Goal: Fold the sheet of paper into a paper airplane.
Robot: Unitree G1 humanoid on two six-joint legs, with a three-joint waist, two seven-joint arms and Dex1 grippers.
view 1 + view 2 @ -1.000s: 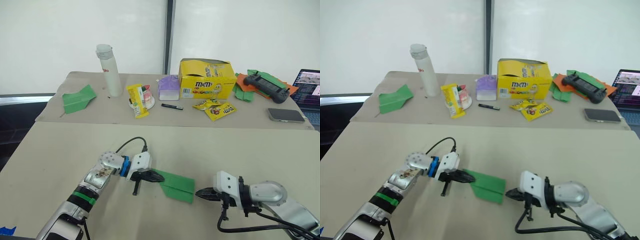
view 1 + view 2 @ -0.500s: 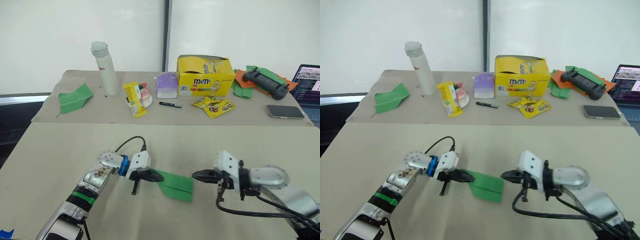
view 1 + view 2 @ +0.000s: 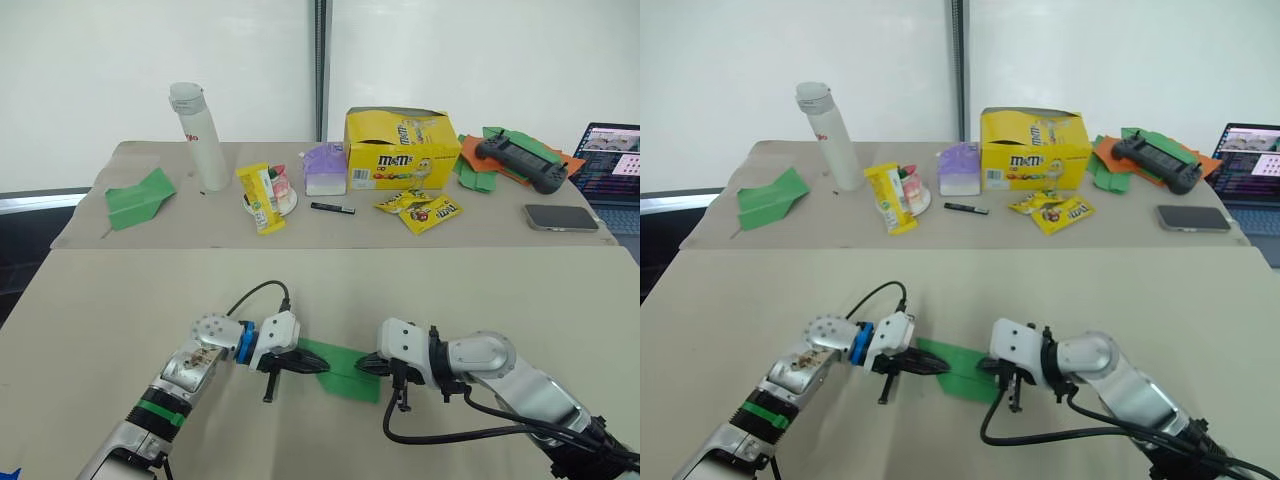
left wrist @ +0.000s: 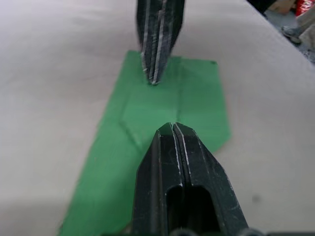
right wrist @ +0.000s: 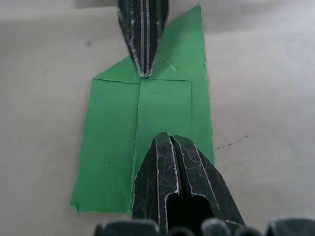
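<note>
Basically both grippers, left point(image 3: 318, 363) and right point(image 3: 364, 366), are pinched closed and press their tips onto the paper point(image 3: 342, 368) lying flat on the near table point(image 3: 500, 290), so I'd keep left pinning the nose while right runs the centre crease.

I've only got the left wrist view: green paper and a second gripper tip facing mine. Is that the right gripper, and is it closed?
Observer: Yes, it's the right gripper, reaching in from the robot's right. Its fingers are shut, with the tip on the paper.
Operator: What does the paper's end near it look like?
Observer: The right wrist view shows a straight-cut end with a crease running lengthwise.
Operator: Any other plane around?
Observer: A green dart lies at the left of the far table, near a white bottle.
</note>
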